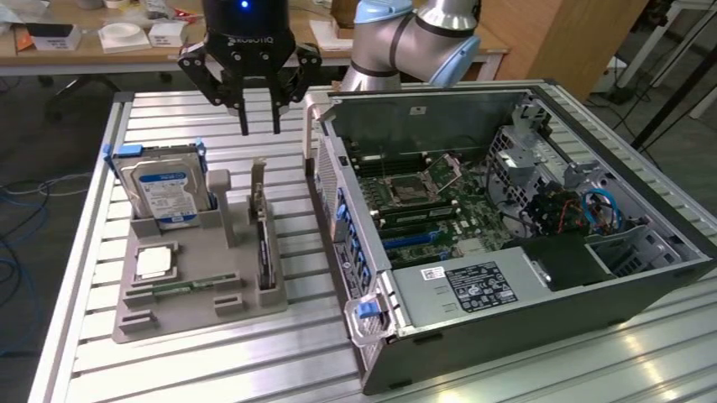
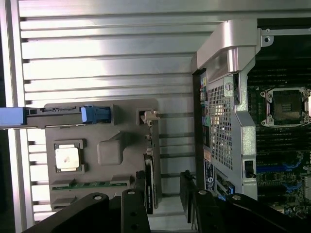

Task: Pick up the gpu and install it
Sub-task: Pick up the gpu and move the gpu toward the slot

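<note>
Slatted aluminium table (image 1: 201, 369) fills the scene, with a cluttered desk (image 1: 67, 59) in the background. Starting at the exterior view's left, a grey holder tray (image 1: 180, 323) sits on the slats, and a hard drive (image 1: 166, 191) with a blue-white label stands upright at its far end. Nearer the camera, a processor chip (image 1: 154, 262) lies flat in its pocket, and a slim green memory stick (image 1: 185, 286) lies just in front of it.

Moving right, there's the gpu (image 1: 264, 243), standing on edge in a slot along the tray's right side, with its silver bracket at the far end. The gripper (image 1: 260, 130) hangs straight above that bracket end. Its jaws are spread apart with clear air between them, and it has hold of nothing.

From the wrist view, the gripper (image 2: 164, 174) straddles the line of the gpu (image 2: 150, 179), with one finger on each side of the card and neither touching it.

Further right, beside the tray, the open computer case (image 1: 505, 294) lies on its side. Its motherboard (image 1: 448, 201) is exposed, and an empty processor socket (image 1: 405, 189) shows.
</note>
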Controlling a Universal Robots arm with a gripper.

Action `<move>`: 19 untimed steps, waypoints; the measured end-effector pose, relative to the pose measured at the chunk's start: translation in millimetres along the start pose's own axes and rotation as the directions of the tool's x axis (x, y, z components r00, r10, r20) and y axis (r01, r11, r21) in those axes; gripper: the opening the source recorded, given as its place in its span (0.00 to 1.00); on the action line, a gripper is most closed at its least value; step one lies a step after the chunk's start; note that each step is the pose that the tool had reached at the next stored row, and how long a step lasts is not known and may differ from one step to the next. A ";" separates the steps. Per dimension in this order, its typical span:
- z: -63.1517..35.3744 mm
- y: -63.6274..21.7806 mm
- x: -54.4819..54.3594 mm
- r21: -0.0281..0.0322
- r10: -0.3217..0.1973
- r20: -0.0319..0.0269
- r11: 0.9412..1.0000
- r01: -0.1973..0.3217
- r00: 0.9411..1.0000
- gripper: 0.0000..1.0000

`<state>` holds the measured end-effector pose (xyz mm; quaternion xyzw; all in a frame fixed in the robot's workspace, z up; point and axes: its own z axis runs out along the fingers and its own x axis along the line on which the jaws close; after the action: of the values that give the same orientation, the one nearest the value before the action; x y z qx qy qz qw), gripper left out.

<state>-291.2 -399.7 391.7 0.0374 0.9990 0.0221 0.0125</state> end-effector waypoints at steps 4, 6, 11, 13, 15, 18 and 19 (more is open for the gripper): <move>0.3 -0.2 0.1 0.000 0.000 0.000 1.000 0.000 1.000 0.42; 1.9 -0.7 0.0 0.000 0.000 0.000 1.000 0.000 1.000 0.42; 5.4 -6.7 -0.3 0.000 0.000 0.000 1.000 0.000 1.000 0.42; 6.8 -10.1 -0.5 0.000 0.000 0.000 1.000 0.000 1.000 0.42; 8.7 -14.0 -0.8 0.000 0.000 0.000 1.000 0.000 1.000 0.42; 12.1 -20.4 -1.2 0.000 0.000 0.000 1.000 0.000 1.000 0.42; 13.1 -22.5 -1.3 0.000 0.000 0.000 1.000 0.000 1.000 0.42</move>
<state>-291.2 -421.6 377.6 0.0373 0.9990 0.0221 0.0125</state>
